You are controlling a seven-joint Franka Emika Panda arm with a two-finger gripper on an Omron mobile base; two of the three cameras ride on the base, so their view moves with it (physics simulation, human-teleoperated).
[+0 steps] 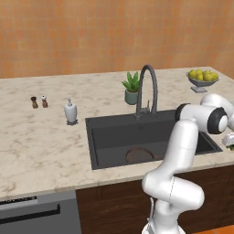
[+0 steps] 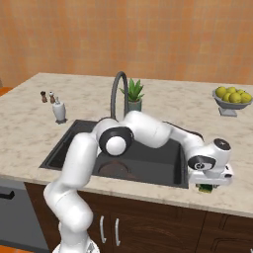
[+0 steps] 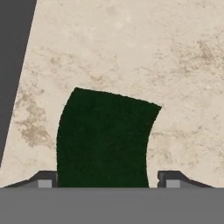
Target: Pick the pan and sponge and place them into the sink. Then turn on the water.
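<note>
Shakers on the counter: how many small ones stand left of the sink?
2. A dark shaker and a white-topped shaker stand side by side on the counter, far left of the sink, beyond the soap dispenser. None seems hidden.

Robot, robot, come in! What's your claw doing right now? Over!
Claw low over the counter, fingers either side of the green sponge, not clamped yet. Pan already in the sink. Nothing in the way.
</note>
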